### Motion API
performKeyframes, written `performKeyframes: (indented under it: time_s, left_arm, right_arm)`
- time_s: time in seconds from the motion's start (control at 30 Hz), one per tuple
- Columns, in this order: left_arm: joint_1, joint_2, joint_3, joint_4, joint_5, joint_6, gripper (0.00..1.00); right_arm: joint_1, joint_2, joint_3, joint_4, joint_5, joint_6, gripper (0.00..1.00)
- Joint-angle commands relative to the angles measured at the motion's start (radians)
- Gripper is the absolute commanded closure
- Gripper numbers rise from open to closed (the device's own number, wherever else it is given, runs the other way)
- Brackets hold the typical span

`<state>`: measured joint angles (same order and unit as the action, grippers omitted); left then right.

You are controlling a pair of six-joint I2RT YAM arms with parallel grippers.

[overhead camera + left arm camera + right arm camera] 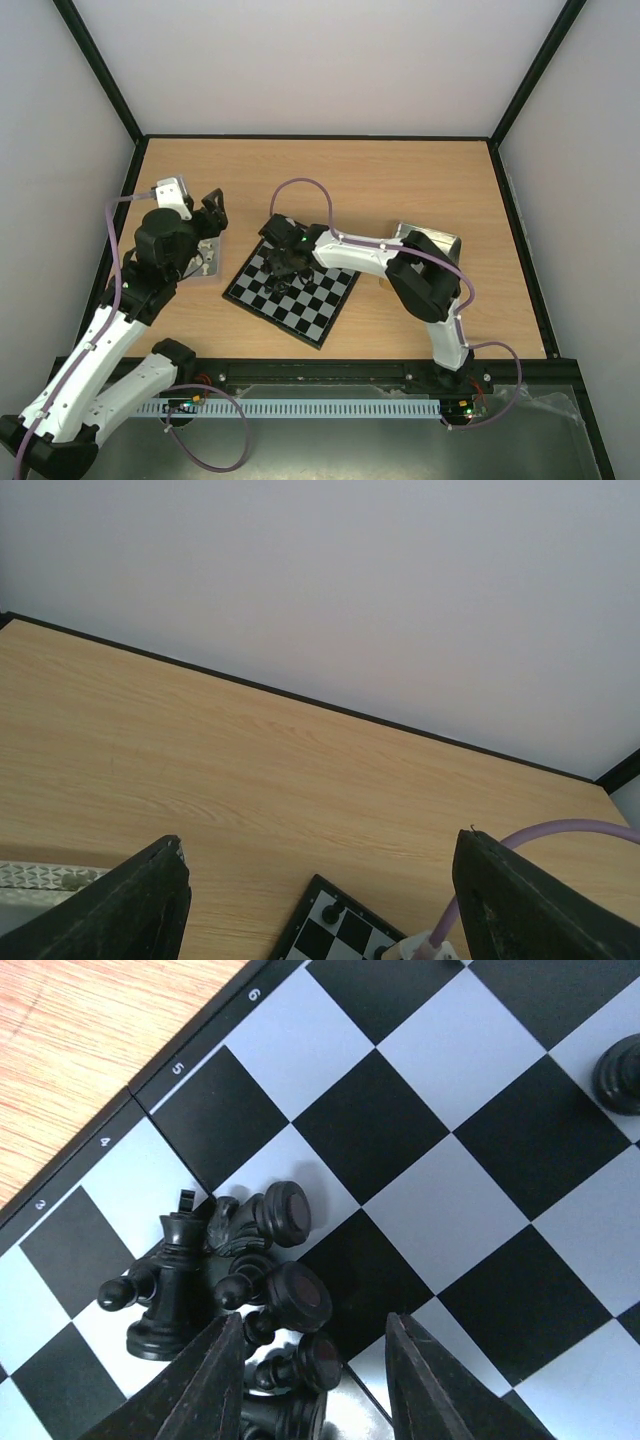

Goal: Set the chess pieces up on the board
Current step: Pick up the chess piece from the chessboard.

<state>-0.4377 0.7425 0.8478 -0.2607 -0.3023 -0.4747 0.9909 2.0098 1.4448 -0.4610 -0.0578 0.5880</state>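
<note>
The chessboard (315, 305) lies tilted in the middle of the table. In the right wrist view a heap of black chess pieces (250, 1270) lies on its side on the board (470, 1190), with one king (172, 1290) standing and one piece (620, 1075) upright at the far right. My right gripper (318, 1360) is open just above the heap, its left finger over the pieces, nothing held. My left gripper (315, 900) is open and empty, raised above the table left of the board's corner (335, 930), where one piece (332, 912) stands.
A metal tray (205, 262) sits under the left arm, left of the board. Another metal tray (435, 242) sits behind the right arm. A purple cable (300, 190) arcs over the board's far corner. Black frame rails edge the table.
</note>
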Motion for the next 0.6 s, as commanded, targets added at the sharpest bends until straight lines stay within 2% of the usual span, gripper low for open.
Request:
performKeyframes:
  time_s: [0.0, 0.57]
  left_arm:
    - [0.004, -0.004, -0.010, 0.003, 0.013, 0.005, 0.26]
    - [0.004, 0.012, -0.013, 0.004, 0.017, 0.004, 0.26]
  right_arm:
    - [0.006, 0.035, 0.039, -0.040, 0.013, -0.002, 0.62]
    - [0.007, 0.000, -0.027, -0.006, 0.191, 0.081, 0.71]
